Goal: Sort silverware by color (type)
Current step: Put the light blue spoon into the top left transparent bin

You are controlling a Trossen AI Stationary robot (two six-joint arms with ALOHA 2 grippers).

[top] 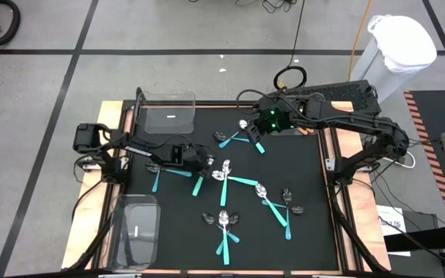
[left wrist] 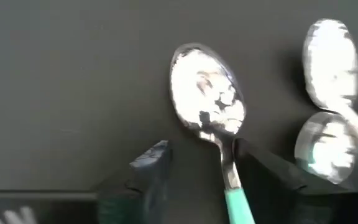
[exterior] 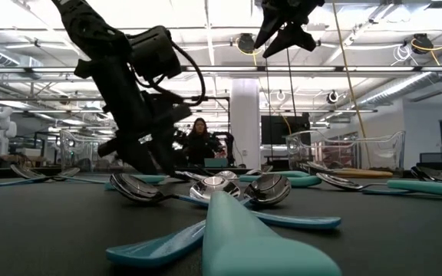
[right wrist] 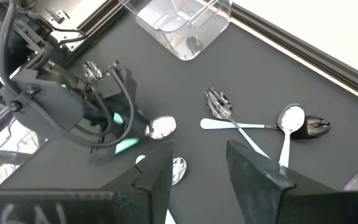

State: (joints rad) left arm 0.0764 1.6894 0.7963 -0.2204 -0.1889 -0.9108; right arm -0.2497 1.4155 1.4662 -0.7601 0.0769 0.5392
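A: Where's the silverware?

B: The small spoons with teal plastic handles and shiny silver or dark heads [top: 230,181] lie scattered over the black table mat [top: 307,170]. One group of three sits toward the far side near the right arm, a cluster fills the middle, more lie near the front edge, and a few sit toward the right.

A: Is any piece being handled?

B: One. A teal-handled spoon with a shiny silver bowl [left wrist: 209,93] lies flat on the mat, its neck running between the two dark fingers [left wrist: 148,171] of the left gripper [left wrist: 213,174]. Those fingers are spread, one on each side of the neck, not pinching it. Two more shiny spoon bowls lie just beside it.

A: And from above?

B: The left gripper [top: 199,161] is low over the mat, left of centre, at the edge of the middle cluster.

A: The other arm?

B: The right gripper [top: 255,133] hangs above the far part of the mat, its fingers spread and holding nothing.

A: Anything else there?

B: A clear rectangular plastic bin [top: 166,113] at the far left corner, and a second clear bin [top: 135,232] at the near left. A person [exterior: 199,140] stands in the room behind.
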